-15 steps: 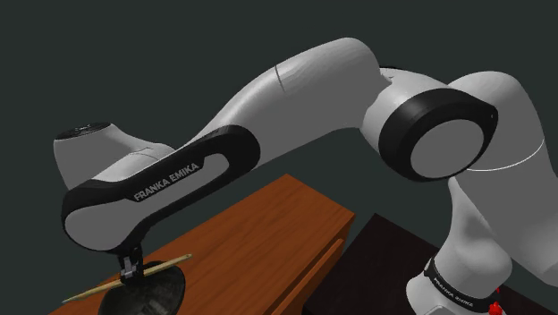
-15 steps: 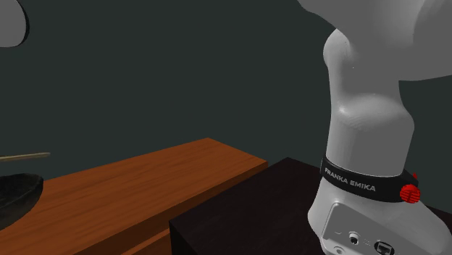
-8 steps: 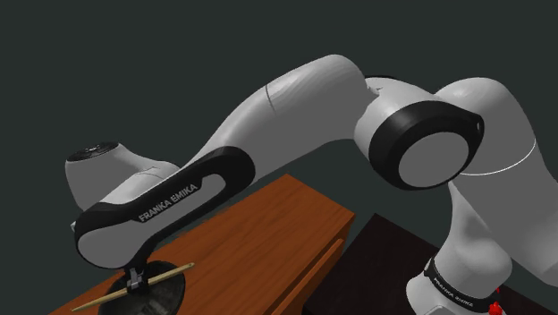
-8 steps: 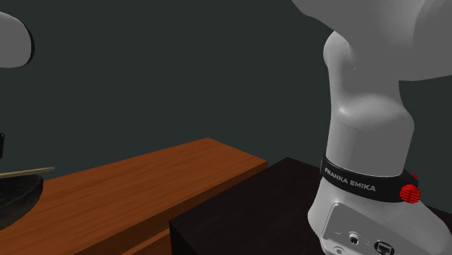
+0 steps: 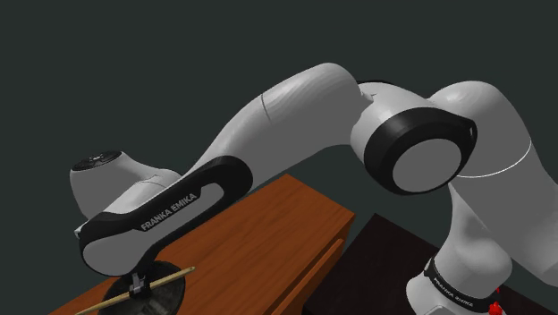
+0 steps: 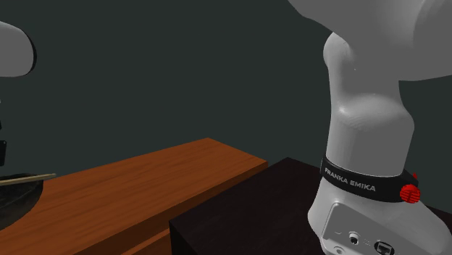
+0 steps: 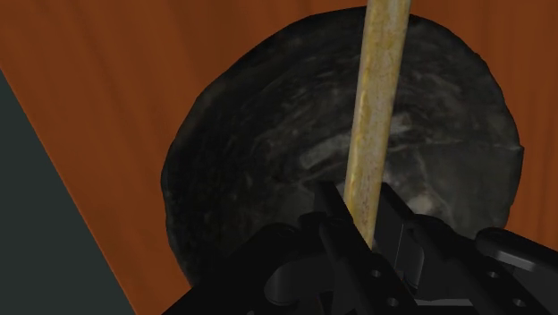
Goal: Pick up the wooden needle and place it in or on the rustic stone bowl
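Observation:
A long tan wooden needle (image 7: 376, 116) is clasped between my black fingers; my gripper (image 7: 365, 234) is shut on it. Directly below lies the dark rough stone bowl (image 7: 268, 152), with the needle stretching across its mouth. In the shoulder view the gripper (image 5: 137, 288) hangs just over the bowl (image 5: 170, 277) at the bottom left, and the needle (image 5: 170, 276) lies slanted over the rim. In the second exterior view the needle's tip (image 6: 36, 177) pokes out above the bowl's edge (image 6: 18, 199) at the far left.
The bowl rests on a reddish-brown wooden cabinet top (image 5: 268, 233), whose edge drops off toward the shoulder view's right. My dark stand (image 6: 253, 210) sits beside it with the arm's base (image 6: 362, 181) on top. Dark grey wall lies behind.
The gripper has come down with the needle, a little closer to the bowl's rim. The arm's elbow has sunk slightly.

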You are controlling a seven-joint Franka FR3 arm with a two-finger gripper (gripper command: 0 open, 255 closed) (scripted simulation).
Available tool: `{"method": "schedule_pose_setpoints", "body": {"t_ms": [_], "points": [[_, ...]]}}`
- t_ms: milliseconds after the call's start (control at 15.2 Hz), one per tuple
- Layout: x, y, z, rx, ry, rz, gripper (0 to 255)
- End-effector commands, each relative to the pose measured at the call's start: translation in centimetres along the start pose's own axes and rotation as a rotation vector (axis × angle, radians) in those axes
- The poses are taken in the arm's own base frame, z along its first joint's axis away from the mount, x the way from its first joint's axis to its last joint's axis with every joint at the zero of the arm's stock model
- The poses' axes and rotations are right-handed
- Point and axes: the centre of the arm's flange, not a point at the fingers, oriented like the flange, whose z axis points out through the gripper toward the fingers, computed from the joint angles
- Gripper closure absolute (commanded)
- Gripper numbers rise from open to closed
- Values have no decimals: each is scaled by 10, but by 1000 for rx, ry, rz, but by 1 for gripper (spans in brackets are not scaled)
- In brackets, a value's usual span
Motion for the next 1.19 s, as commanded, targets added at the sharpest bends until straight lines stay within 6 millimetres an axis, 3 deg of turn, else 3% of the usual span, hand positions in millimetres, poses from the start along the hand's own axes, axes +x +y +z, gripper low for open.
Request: {"method": "schedule_pose_setpoints", "body": {"t_ms": [0, 66, 396, 660, 1122], "points": [[0, 0, 0, 0, 0, 0, 255], [0, 0, 0, 0, 0, 0, 0], [0, 0, 0, 0, 0, 0, 0], [0, 0, -50, 0, 0, 0, 0], [0, 0, -50, 0, 0, 0, 0]]}}
